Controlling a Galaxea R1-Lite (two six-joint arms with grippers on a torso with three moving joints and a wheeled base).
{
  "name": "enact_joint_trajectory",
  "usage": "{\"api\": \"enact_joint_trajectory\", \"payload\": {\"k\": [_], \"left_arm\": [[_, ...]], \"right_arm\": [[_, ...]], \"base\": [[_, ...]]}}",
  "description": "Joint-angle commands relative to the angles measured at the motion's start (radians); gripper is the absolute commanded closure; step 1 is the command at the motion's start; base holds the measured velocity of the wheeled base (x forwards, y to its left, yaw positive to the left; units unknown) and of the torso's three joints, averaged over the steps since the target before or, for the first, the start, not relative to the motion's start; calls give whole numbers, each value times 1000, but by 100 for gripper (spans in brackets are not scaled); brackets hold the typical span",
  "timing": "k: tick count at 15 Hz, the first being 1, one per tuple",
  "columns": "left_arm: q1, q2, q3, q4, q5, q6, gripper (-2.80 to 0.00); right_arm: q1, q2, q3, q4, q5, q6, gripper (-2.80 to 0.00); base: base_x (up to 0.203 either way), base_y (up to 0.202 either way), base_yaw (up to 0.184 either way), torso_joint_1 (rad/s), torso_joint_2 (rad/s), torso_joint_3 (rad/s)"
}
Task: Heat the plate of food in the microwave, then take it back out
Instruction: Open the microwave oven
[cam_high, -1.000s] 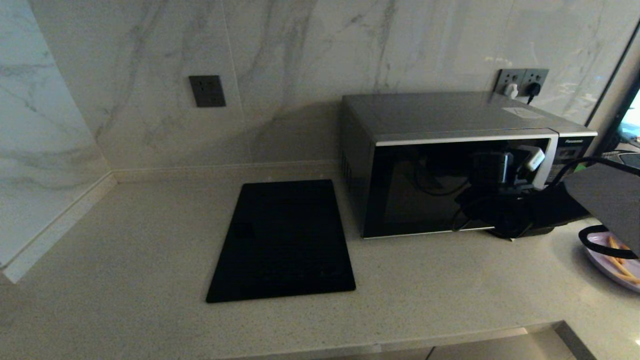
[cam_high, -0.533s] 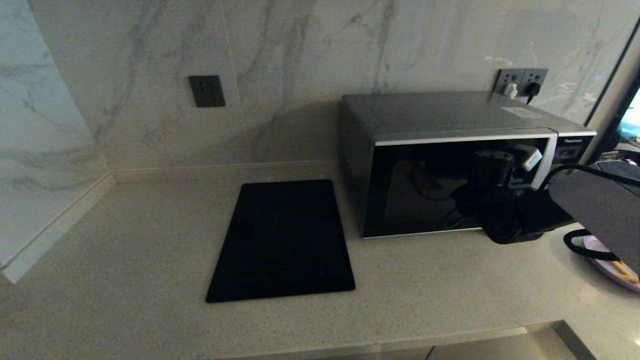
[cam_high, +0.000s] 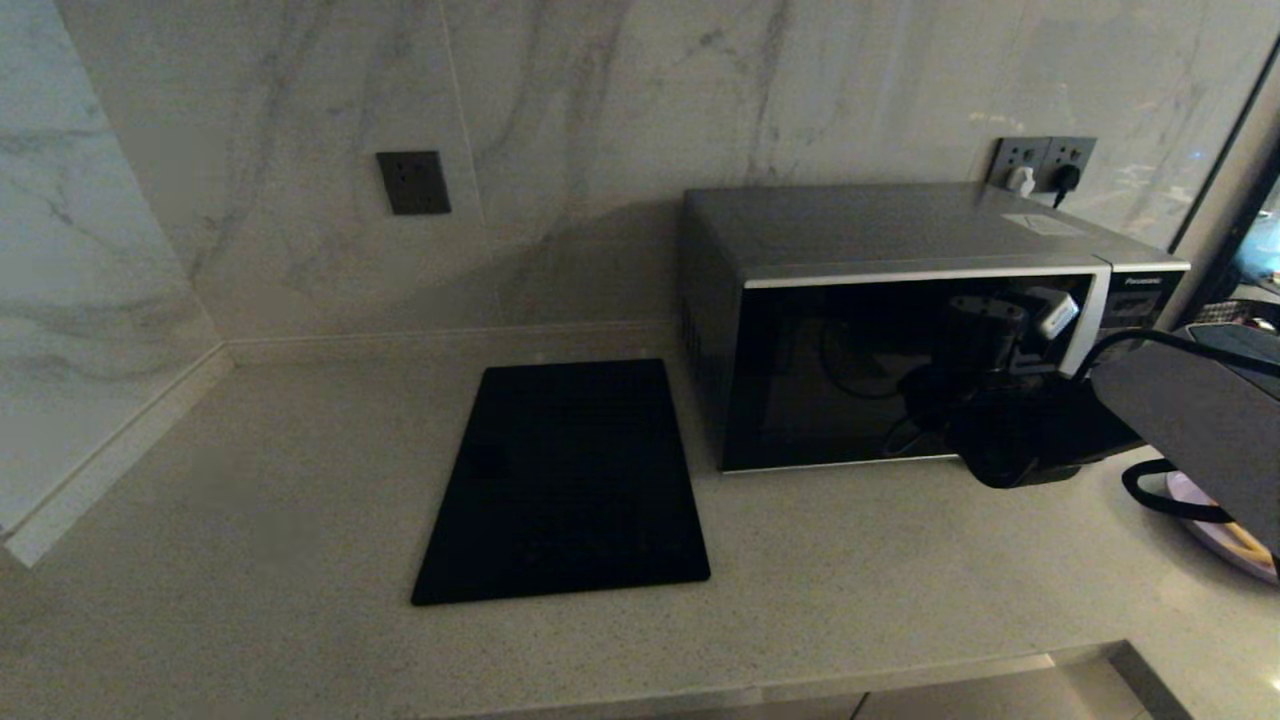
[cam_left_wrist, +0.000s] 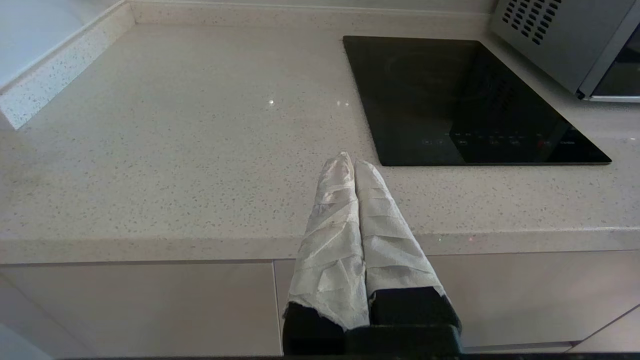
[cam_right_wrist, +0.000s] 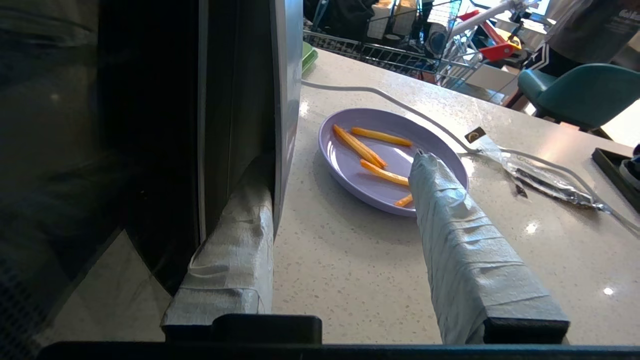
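Observation:
The silver-grey microwave (cam_high: 900, 230) stands at the back right of the counter, its dark glass door (cam_high: 850, 380) facing me. My right gripper (cam_right_wrist: 345, 160) is open at the door's handle side. One wrapped finger (cam_right_wrist: 235, 250) is tucked behind the silver handle strip (cam_right_wrist: 286, 100); the other finger (cam_right_wrist: 460, 235) reaches over the near rim of the plate of food. That lavender plate (cam_right_wrist: 350, 170) (cam_high: 1215, 515) lies on the counter right of the microwave with several orange sticks on it. My left gripper (cam_left_wrist: 350, 162) is shut and empty, parked off the counter's front edge.
A flat black cooktop (cam_high: 565, 480) is set in the counter left of the microwave. Wall sockets with plugs (cam_high: 1040, 165) sit behind the microwave. Beyond the plate lie a white cable (cam_right_wrist: 400, 102), a foil wrapper (cam_right_wrist: 545, 177) and a green board (cam_right_wrist: 308, 55).
My right gripper has closed partway with a finger behind the handle. The microwave has shifted slightly left, its door still shut. The arm now covers more of the plate.

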Motion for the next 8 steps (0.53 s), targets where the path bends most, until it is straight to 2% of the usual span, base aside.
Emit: {"api": "enact_joint_trajectory", "payload": {"k": [1,8], "left_arm": [[0,2,0,0,0,-1,0],[0,2,0,0,1,-1,0]], "right_arm": [[6,-4,0,-1,-12,-10,0],[26,-3,3,-7,-12,-15,0]], "base": [[0,0,0,0,0,0],[0,0,0,0,0,0]]}}
